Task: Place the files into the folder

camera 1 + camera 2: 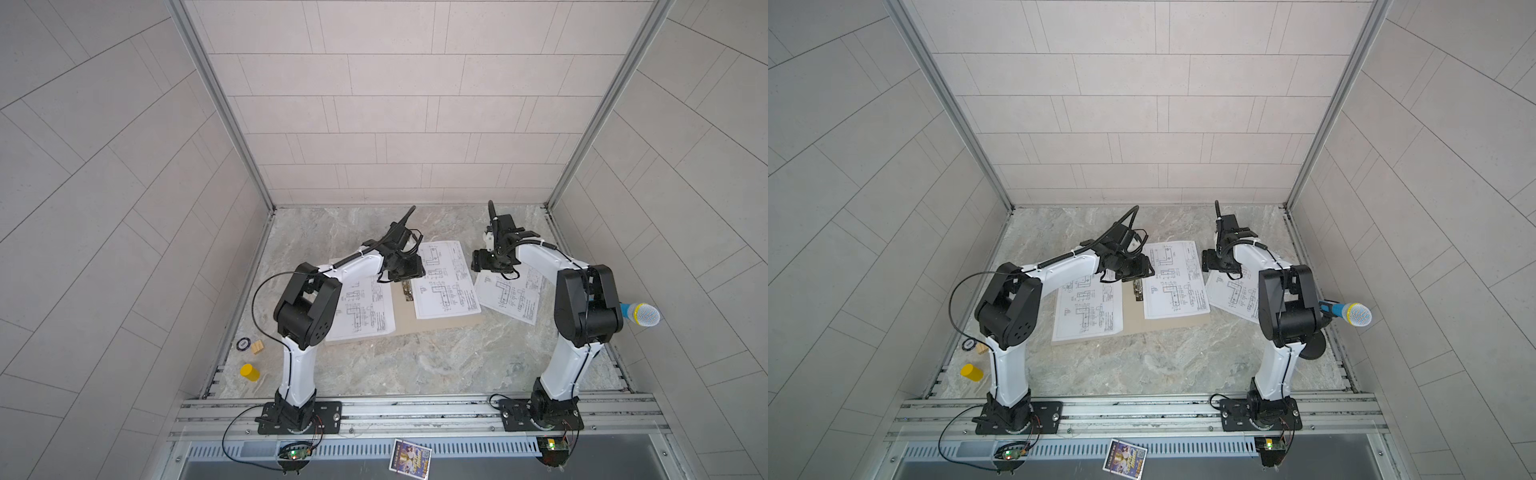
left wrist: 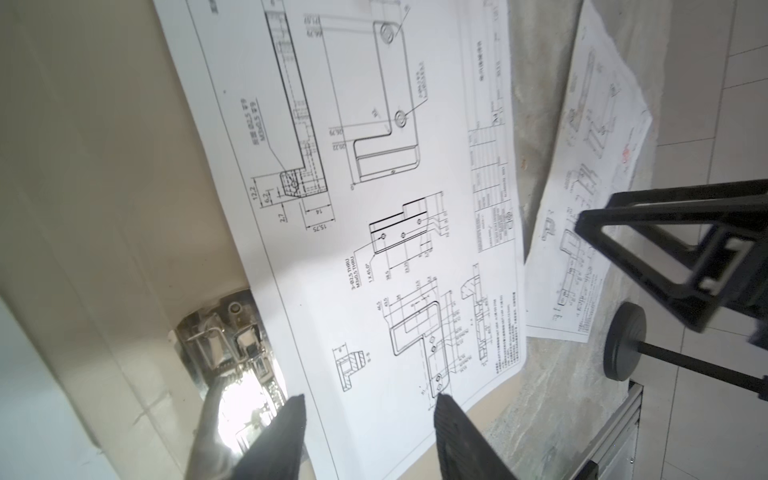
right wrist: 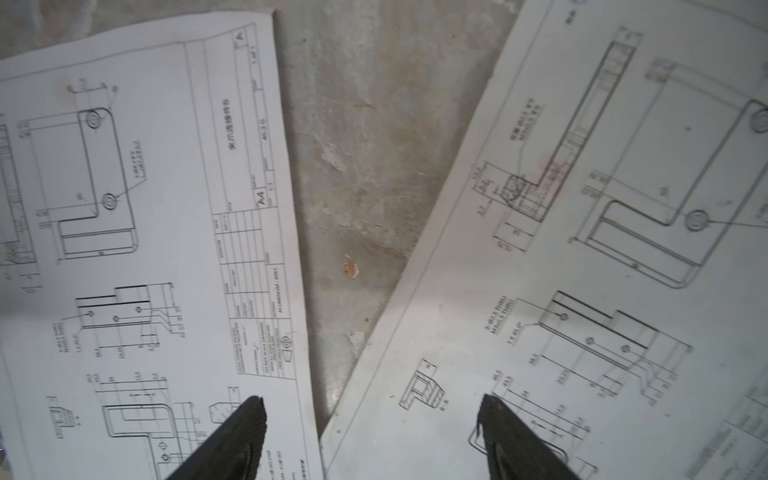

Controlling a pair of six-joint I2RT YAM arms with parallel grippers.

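Note:
The tan folder (image 1: 440,326) (image 1: 1167,324) lies open on the table, its metal clip (image 1: 406,289) (image 2: 232,345) at the spine. One of the files (image 1: 365,307) lies on its left half and another (image 1: 444,282) (image 2: 374,208) on its right half. A third sheet (image 1: 511,297) (image 3: 582,249) rests on the table right of the folder. My left gripper (image 1: 405,272) (image 2: 370,399) is open and empty, over the middle sheet's edge beside the clip. My right gripper (image 1: 482,262) (image 3: 370,400) is open and empty, above the gap between the middle sheet (image 3: 145,208) and the third sheet.
A yellow cylinder (image 1: 249,372), a wooden block (image 1: 257,346) and a round disc (image 1: 243,344) sit at the front left. A blue microphone (image 1: 640,313) pokes in at the right, with a black round stand base (image 1: 1312,347) below it. A colourful card (image 1: 410,455) lies on the front rail.

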